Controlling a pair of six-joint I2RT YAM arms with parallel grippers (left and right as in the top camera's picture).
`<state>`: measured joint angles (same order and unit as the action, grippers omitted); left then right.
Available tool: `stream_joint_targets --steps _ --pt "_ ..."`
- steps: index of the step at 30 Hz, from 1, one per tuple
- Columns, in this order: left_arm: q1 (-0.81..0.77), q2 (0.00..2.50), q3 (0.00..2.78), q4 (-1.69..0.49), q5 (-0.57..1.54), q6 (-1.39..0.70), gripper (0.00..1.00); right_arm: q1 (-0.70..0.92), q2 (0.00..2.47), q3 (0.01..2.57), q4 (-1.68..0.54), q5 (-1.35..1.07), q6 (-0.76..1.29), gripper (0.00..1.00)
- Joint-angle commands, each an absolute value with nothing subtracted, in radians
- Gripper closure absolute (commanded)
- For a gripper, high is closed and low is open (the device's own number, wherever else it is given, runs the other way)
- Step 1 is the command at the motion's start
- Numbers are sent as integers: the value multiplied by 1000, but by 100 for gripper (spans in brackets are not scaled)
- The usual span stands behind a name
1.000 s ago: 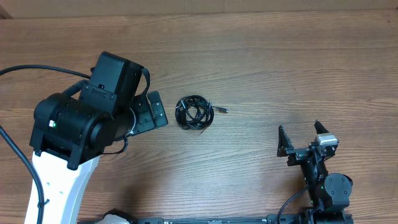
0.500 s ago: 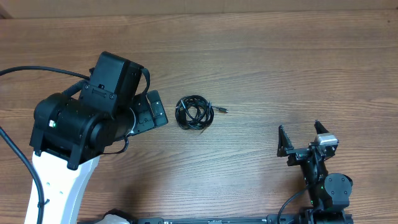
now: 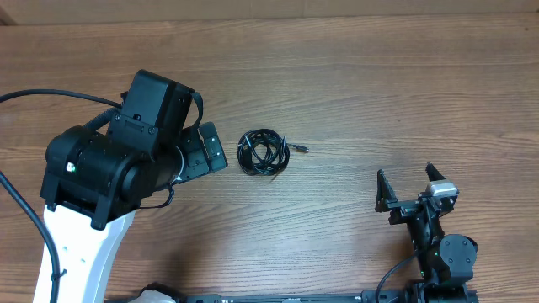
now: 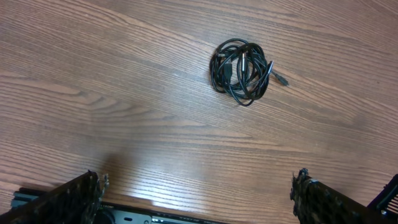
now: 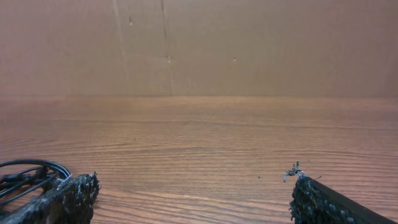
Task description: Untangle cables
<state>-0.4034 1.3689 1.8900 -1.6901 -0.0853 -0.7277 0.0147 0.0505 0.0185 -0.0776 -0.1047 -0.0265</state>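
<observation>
The cables [image 3: 263, 152] lie as one tight black coiled bundle on the wooden table, with a small silver-tipped plug sticking out to its right. In the left wrist view the bundle [image 4: 242, 70] is ahead and a little right. My left gripper [image 3: 206, 150] is open and empty, hovering just left of the bundle; its fingertips [image 4: 198, 194] show at the bottom corners. My right gripper [image 3: 408, 185] is open and empty, well to the right near the front edge. In the right wrist view [image 5: 193, 193] part of the bundle [image 5: 25, 174] shows at the far left.
The wooden table [image 3: 379, 93] is in view. A brown cardboard wall [image 5: 199, 43] stands behind the table's far edge. A thick black arm wire [image 3: 50, 97] loops at the left.
</observation>
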Motion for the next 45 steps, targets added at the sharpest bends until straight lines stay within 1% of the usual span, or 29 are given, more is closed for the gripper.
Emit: stream_joint_targets --steps 1,3,5,9,13,16,23,27,31,35,37,41,45 --pt "-398 1367 1885 -1689 -77 -741 0 20 50 8 -69 -142 -31 0" --pt "-398 1367 1885 -1689 -77 -741 0 20 50 8 -68 -167 -27 0" --pt "-398 1367 1885 -1689 -77 -741 0 20 50 8 -66 -191 19 0" --pt "-398 1367 1885 -1689 -77 -741 0 20 50 8 -60 -254 190 0" --pt "-398 1367 1885 -1689 -76 -741 0 20 50 8 -57 -301 405 0" --pt "-398 1367 1885 -1689 -76 -741 0 20 50 8 9 -308 540 0" --pt "-398 1367 1885 -1689 -76 -741 0 19 50 13 324 -406 549 0" --pt "-398 1367 1885 -1689 -76 -741 0 19 50 90 350 -406 479 0" --pt "-398 1367 1885 -1689 -76 -741 0 19 52 228 243 -406 357 0" --pt "-398 1367 1885 -1689 -77 -741 0 19 92 421 20 -405 222 0" --pt "-398 1367 1885 -1689 -77 -741 0 19 163 571 -158 -405 155 0" --pt "-398 1367 1885 -1689 -77 -741 1 20 293 763 -369 -403 143 0" --pt "-398 1367 1885 -1689 -77 -741 0 20 408 905 -513 -422 144 0"
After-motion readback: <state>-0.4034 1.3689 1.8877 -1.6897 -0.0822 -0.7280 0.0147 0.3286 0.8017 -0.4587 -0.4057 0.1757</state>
